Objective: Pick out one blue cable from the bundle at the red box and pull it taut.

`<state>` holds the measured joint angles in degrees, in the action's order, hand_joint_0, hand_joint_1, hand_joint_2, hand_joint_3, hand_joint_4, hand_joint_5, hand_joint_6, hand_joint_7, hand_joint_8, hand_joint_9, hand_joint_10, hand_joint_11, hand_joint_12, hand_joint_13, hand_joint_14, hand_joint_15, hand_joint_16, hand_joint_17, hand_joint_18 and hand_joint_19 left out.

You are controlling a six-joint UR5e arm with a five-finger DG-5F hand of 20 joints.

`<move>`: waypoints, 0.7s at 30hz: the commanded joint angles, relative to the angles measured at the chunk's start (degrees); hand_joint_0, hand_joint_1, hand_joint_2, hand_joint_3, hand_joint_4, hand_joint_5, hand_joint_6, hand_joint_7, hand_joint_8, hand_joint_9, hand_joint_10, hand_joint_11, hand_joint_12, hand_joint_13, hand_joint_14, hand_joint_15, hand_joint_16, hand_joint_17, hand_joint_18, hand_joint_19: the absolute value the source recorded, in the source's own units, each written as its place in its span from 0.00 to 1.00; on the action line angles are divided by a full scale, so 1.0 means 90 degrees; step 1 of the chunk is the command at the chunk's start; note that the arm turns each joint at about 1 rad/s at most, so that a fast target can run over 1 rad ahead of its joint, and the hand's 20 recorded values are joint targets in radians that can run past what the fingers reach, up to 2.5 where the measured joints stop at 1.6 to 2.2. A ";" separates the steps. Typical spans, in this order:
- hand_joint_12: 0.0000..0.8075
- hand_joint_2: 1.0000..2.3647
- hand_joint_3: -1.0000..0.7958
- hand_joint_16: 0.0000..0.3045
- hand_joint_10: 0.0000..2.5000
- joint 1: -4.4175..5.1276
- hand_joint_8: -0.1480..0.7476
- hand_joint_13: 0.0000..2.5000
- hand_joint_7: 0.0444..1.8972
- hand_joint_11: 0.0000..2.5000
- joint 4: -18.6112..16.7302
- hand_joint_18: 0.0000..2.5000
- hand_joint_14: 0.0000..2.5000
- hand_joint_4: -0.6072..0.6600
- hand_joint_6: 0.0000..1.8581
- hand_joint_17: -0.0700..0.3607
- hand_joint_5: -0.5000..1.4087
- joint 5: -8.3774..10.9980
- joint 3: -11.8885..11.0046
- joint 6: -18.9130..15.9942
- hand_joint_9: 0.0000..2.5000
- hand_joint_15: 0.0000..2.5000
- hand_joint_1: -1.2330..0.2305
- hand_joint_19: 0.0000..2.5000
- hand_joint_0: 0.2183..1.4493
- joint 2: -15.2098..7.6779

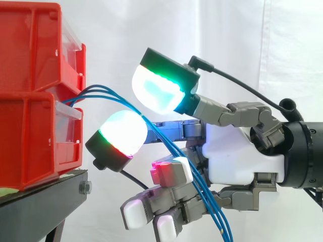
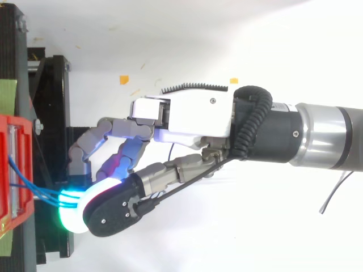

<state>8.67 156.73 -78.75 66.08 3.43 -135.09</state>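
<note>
Three thin blue cables [image 1: 108, 92] leave the gap between the two stacked red bins [image 1: 30, 136], arc over, and drop away to the lower right past my palm. My hand [image 1: 237, 156] reaches in from the right. Two of its fingertips [image 1: 154, 88] stand apart around the cable bundle just off the bin front, one pad above it and one below. The rest of the fingers curl below, beside the hanging cables. From above, the cables [image 2: 42, 195] run from the bin [image 2: 8, 164] into the glowing pads of the hand [image 2: 193, 113]. The cables hang slack.
The bins sit on a black stand [image 1: 45, 196] at the left, with a white curtain behind. In the top view, the stand's black frame [image 2: 54, 113] lies just beyond my fingers, and small orange tape marks [image 2: 123, 79] dot the white floor.
</note>
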 commanded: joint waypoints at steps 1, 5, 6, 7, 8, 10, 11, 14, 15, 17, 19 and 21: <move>0.39 0.01 0.35 0.15 0.01 -0.0006 0.49 0.35 0.44 0.38 0.0027 0.31 0.01 0.48 0.48 0.40 0.21 0.0000 -0.0009 0.0009 0.49 0.19 0.47 0.27 0.31 0.0000; 0.39 0.01 0.41 0.15 0.01 -0.0055 0.49 0.35 0.46 0.37 0.0183 0.32 0.01 0.48 0.49 0.40 0.21 0.0000 0.0001 0.0058 0.49 0.19 0.42 0.27 0.31 0.0000; 0.39 0.01 0.42 0.15 0.01 -0.0074 0.49 0.35 0.46 0.38 0.0290 0.32 0.01 0.49 0.49 0.40 0.21 0.0000 0.0001 0.0058 0.49 0.19 0.41 0.27 0.31 0.0000; 0.39 0.01 0.42 0.15 0.01 -0.0074 0.49 0.35 0.46 0.37 0.0329 0.32 0.01 0.48 0.49 0.40 0.21 0.0000 0.0001 0.0058 0.49 0.20 0.39 0.27 0.31 0.0000; 0.40 0.01 0.43 0.15 0.01 -0.0084 0.49 0.35 0.46 0.38 0.0378 0.32 0.01 0.48 0.49 0.40 0.21 0.0000 0.0001 0.0058 0.49 0.19 0.39 0.27 0.31 0.0000; 0.39 0.01 0.44 0.15 0.01 -0.0103 0.49 0.34 0.46 0.38 0.0417 0.31 0.01 0.49 0.49 0.40 0.21 -0.0010 0.0001 0.0058 0.49 0.20 0.36 0.27 0.32 0.0000; 0.40 0.01 0.44 0.15 0.01 -0.0143 0.49 0.34 0.46 0.38 0.0407 0.32 0.01 0.49 0.49 0.40 0.21 -0.0010 0.0001 0.0058 0.49 0.19 0.36 0.27 0.32 0.0000; 0.39 0.02 0.45 0.15 0.01 -0.0152 0.49 0.34 0.48 0.38 0.0388 0.31 0.01 0.46 0.50 0.40 0.20 -0.0010 0.0001 0.0058 0.48 0.20 0.31 0.27 0.34 0.0000; 0.39 0.01 0.45 0.15 0.01 -0.0152 0.49 0.34 0.48 0.38 0.0388 0.31 0.01 0.45 0.50 0.40 0.20 -0.0010 0.0001 0.0058 0.48 0.19 0.30 0.27 0.35 0.0000; 0.39 0.01 0.44 0.15 0.01 -0.0162 0.48 0.34 0.47 0.38 0.0388 0.31 0.01 0.44 0.50 0.40 0.20 -0.0010 0.0001 0.0097 0.47 0.19 0.30 0.26 0.36 0.0000; 0.39 0.01 0.41 0.15 0.01 -0.0172 0.48 0.34 0.49 0.38 0.0388 0.31 0.01 0.41 0.50 0.40 0.20 -0.0010 -0.0009 0.0107 0.47 0.19 0.27 0.26 0.39 0.0000; 0.38 0.01 0.38 0.15 0.01 -0.0172 0.48 0.34 0.51 0.38 0.0398 0.31 0.01 0.38 0.51 0.40 0.20 -0.0010 -0.0019 0.0155 0.47 0.19 0.27 0.26 0.40 0.0000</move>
<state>7.16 160.25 -78.84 66.02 4.46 -135.09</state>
